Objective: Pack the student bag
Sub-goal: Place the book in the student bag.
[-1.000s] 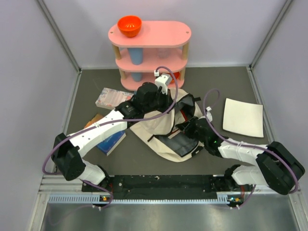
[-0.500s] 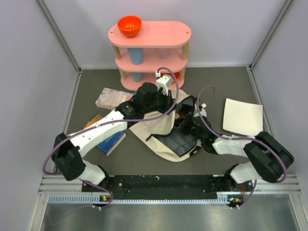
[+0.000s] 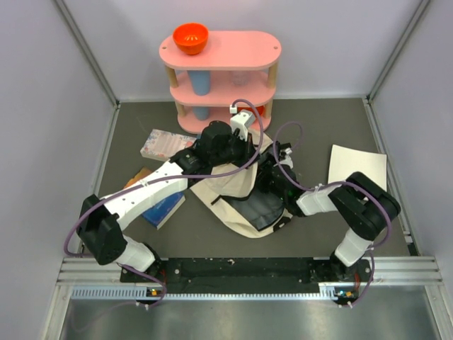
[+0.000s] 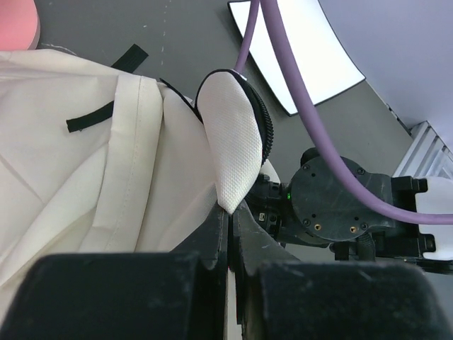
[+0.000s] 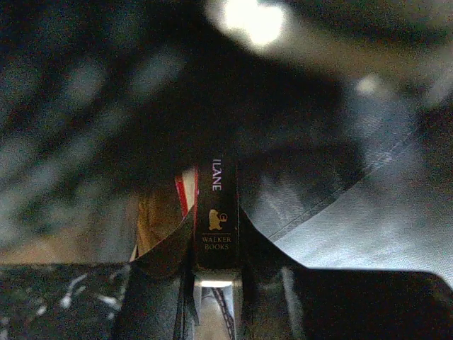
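Right gripper (image 5: 216,244) deeper; seemingly one book (image 5: 216,212).

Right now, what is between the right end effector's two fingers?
A black book with WALKER BOOKS on its spine, pinched by the right end effector. The right wrist view shows it.

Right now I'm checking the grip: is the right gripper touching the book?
Touching. Right wrist view: the right gripper clamps the book, fingers flush against its spine.
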Controlling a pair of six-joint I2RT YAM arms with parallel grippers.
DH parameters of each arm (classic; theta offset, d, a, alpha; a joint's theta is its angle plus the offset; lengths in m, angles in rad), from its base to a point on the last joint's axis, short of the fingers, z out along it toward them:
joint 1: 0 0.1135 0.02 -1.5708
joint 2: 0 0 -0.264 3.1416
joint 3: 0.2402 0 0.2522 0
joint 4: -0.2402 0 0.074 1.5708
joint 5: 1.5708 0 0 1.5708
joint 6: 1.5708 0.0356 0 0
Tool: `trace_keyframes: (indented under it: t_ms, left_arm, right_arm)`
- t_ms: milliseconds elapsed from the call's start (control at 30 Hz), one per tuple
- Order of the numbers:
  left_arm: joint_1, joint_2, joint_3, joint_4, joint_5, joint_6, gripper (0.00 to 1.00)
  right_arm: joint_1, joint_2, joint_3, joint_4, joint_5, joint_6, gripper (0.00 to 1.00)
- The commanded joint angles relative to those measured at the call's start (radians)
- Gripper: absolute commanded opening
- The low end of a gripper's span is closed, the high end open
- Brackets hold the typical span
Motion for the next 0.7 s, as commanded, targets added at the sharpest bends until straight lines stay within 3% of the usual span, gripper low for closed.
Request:
trace_keyframes:
  t_ms: [0, 267, 667]
  left_arm:
    - [0.008, -0.014, 0.031, 0.106, 0.014, -0.016, 0.00]
    - [0.025, -0.004, 0.010, 0.085, -0.001, -0.026, 0.00]
    - [0.034, 0.016, -0.001, 0.077, 0.009, -0.024, 0.00]
  right_arm:
    - [-0.001, 0.031, 0.016, 0.036, 0.027, 0.011, 0.17]
    - [-0.004, -0.095, 0.023, -0.240, 0.055, -0.060, 0.59]
    - [-0.004, -0.302, -0.018, -0.515, 0.127, -0.120, 0.68]
